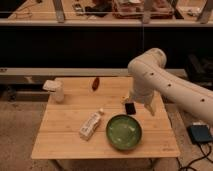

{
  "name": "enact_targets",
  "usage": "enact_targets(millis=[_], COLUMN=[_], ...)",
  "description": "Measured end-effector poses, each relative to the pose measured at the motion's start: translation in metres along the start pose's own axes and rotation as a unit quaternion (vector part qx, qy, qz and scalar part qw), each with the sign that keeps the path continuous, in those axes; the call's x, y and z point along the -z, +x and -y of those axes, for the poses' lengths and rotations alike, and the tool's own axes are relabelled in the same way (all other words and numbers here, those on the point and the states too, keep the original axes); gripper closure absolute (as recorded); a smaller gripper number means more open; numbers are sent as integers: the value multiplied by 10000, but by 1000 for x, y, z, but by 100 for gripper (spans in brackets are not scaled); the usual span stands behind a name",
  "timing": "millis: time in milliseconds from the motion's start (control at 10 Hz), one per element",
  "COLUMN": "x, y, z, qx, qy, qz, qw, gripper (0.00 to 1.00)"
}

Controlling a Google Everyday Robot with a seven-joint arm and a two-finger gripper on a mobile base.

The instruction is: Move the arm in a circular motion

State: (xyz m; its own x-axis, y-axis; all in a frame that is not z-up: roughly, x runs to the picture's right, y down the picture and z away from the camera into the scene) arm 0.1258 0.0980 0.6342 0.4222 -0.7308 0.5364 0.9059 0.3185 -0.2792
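Camera view: a wooden bench (65, 137) carries every item. Cream-white arm (170, 85) enters past the right edge and bends over the bench's right half. Its pincer (139, 106) hangs prongs down and spread apart, gripping nothing. Green bowl (123, 131) sits near the front edge. White bottle (91, 124) lies just left of it. White container (56, 90) stands at the far left corner. Small dark flat object (130, 108) lies below the pincer. Small brown item (95, 83) sits by the far edge.

The arm's (167, 84) fingers (150, 108) hang spread above the table's (65, 137) right side
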Motion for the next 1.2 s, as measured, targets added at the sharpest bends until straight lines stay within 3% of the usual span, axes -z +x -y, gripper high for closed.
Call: enact_targets(millis=[100, 300, 400, 600, 700, 800, 900, 1000, 1100, 1200], x=[4, 13, 23, 40, 51, 68, 74, 78, 78, 75], y=[-26, -80, -107, -135, -143, -139, -123, -90, -47, -1], z=[22, 86, 132, 195, 230, 282, 300, 312, 309, 294], qx=[198, 799, 1253, 1878, 2230, 2736, 2900, 2987, 2964, 2831], qy=[139, 541, 808, 1126, 1273, 1425, 1420, 1333, 1134, 910], qz=[33, 129, 151, 135, 80, -59, -153, -285, -403, -480], qw=[9997, 9952, 9887, 9756, 9664, 9512, 9463, 9446, 9474, 9535], gripper=[20, 20, 20, 20, 20, 20, 20, 20, 20, 20])
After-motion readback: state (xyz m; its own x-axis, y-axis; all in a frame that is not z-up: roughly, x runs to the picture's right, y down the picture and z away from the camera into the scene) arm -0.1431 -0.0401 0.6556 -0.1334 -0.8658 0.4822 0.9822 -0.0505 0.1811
